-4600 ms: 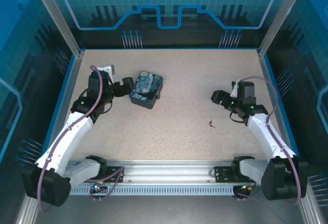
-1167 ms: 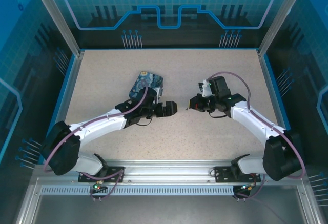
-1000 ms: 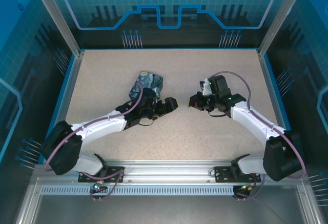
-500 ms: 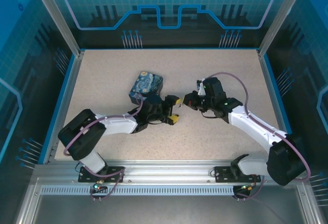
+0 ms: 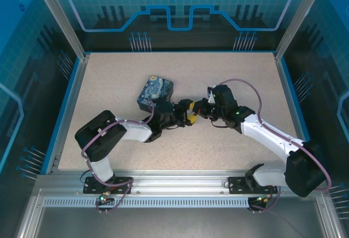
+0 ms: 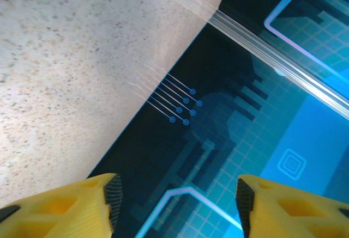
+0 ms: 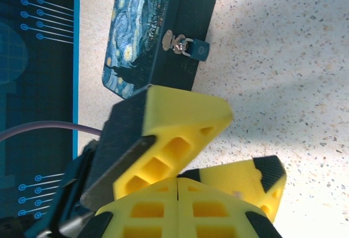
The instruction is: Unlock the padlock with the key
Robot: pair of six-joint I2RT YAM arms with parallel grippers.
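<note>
The padlock (image 7: 197, 49) is tiny and dark bluish, and hangs from the metal latch on the side of the night-sky box (image 7: 142, 25) (image 5: 155, 91). The key is hidden. My right gripper (image 7: 178, 180) (image 5: 200, 110) is shut, its yellow fingers pressed together, just right of the box. My left gripper (image 5: 189, 114) (image 6: 177, 197) is open and meets it tip to tip. Its yellow fingers (image 7: 174, 129) stand close to the right gripper's tip. Nothing shows between the left pads in the left wrist view, which looks past the table at the blue right wall.
The speckled table (image 5: 234, 74) is fenced by blue panel walls (image 5: 180, 9). Both arms stretch inward and meet at the middle of the table, just right of the box. The rail (image 5: 180, 186) with the arm bases runs along the near edge.
My left arm has swung right and inward until its fingers are close to the right gripper's tip, and its jaws have narrowed. The right gripper has edged left and closed. The box has not moved.
</note>
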